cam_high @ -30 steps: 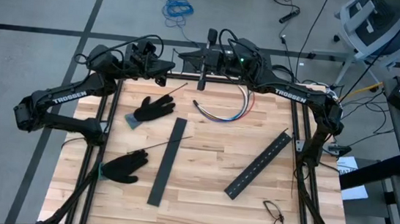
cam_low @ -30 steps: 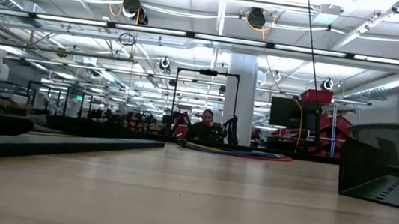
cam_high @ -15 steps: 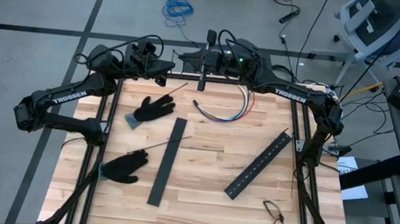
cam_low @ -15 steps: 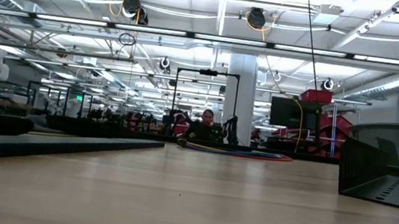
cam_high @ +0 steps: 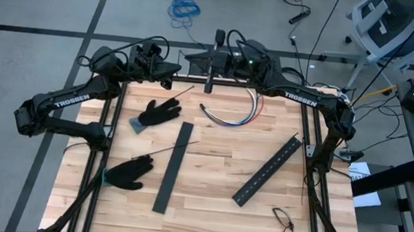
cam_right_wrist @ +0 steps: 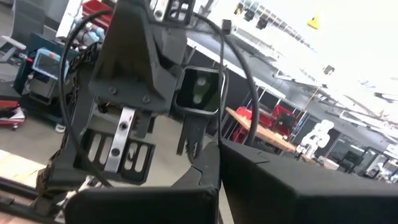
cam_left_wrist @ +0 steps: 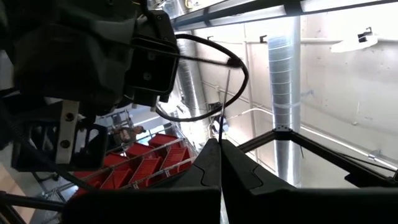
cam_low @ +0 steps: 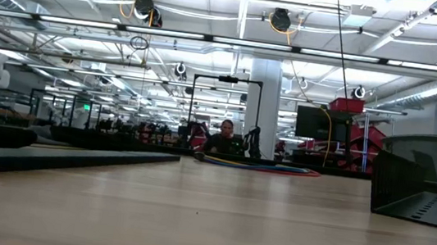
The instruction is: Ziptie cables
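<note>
Both arms parked at the table's far edge, left gripper (cam_high: 172,70) and right gripper (cam_high: 197,59) pinched closed, each holding a thin ziptie. Cables (cam_high: 232,112) lie nearby; zipties (cam_high: 164,151) beside the gloves (untouched). Advise gathering wires first.

Even, bright overhead light; high view sharp, wooden table (cam_high: 209,169) evenly lit, only faint soft shadows under the black bars (cam_high: 174,166). Low view: ceiling strip lights (cam_low: 211,39) glare at 12 o'clock, near tabletop blurred at 6 o'clock, far room sharper, mild bending at edges. Left wrist view: pale wall washed out at 3 o'clock, near fingers dark, soft. Right wrist view: sky-bright blowout at 1 o'clock, foreground underexposed, blurry.
</note>
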Available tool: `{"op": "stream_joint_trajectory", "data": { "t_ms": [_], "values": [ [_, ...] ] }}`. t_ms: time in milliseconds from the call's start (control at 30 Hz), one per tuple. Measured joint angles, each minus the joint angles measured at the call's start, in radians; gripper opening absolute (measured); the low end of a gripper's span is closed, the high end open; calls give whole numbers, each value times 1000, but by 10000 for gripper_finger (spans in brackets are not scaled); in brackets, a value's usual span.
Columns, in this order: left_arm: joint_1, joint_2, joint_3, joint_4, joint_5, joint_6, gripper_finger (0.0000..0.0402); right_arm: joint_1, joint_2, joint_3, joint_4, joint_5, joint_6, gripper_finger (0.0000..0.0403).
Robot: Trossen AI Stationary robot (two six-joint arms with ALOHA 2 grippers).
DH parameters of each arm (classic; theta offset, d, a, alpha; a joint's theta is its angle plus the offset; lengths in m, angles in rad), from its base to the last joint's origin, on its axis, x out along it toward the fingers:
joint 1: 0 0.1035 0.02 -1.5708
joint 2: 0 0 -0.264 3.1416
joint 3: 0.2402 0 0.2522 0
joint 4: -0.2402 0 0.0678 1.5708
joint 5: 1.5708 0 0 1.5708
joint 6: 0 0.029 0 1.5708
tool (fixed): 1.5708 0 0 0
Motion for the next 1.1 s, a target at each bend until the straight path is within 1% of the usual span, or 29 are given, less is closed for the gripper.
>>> {"op": "stream_joint_trajectory", "data": {
  "t_ms": [867,1100],
  "values": [
    [0,0,0,3,8,0,0,6,0,0,-17,0,8,0],
    [0,0,0,3,8,0,0,6,0,0,-18,-22,8,0]
  ]
}}
